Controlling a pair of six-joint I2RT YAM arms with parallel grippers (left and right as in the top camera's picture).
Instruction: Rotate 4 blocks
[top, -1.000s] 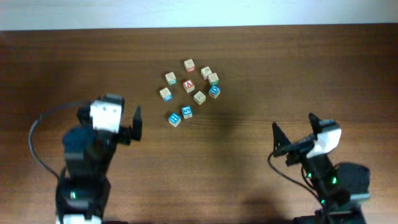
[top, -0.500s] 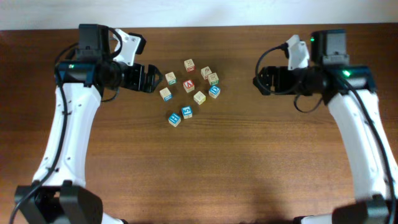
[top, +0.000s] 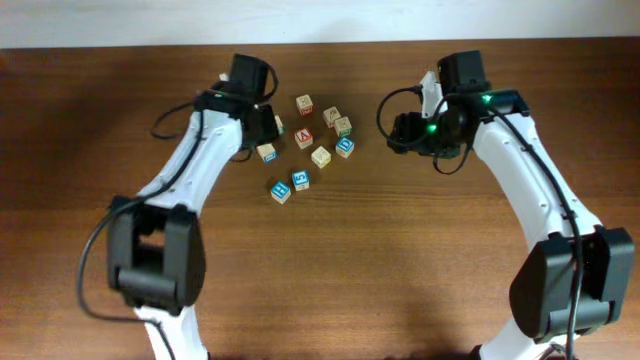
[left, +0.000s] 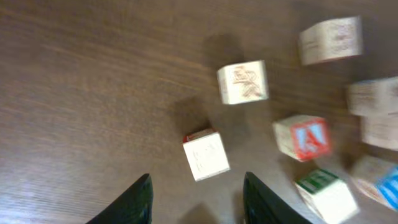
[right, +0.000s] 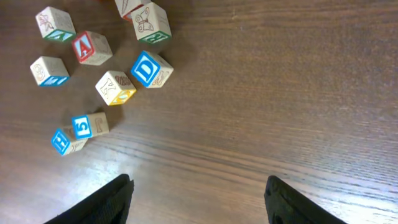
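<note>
Fingers (left: 138, 200) of the left gripper (left: 198, 194) stand apart just short of a tan block (left: 206, 155). The right gripper (right: 199, 186) gapes wide (nothing held) beside the mid-table cluster, where the "H" block (right: 61, 142) touches the "5" block (right: 83, 126).

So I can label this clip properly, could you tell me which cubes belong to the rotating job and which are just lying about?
Job: blue H cube, blue 5 cube, yellow-and-green-sided cube, plain tan cube.
Lying about: red A cube, blue D cube, remaining picture cubes.
</note>
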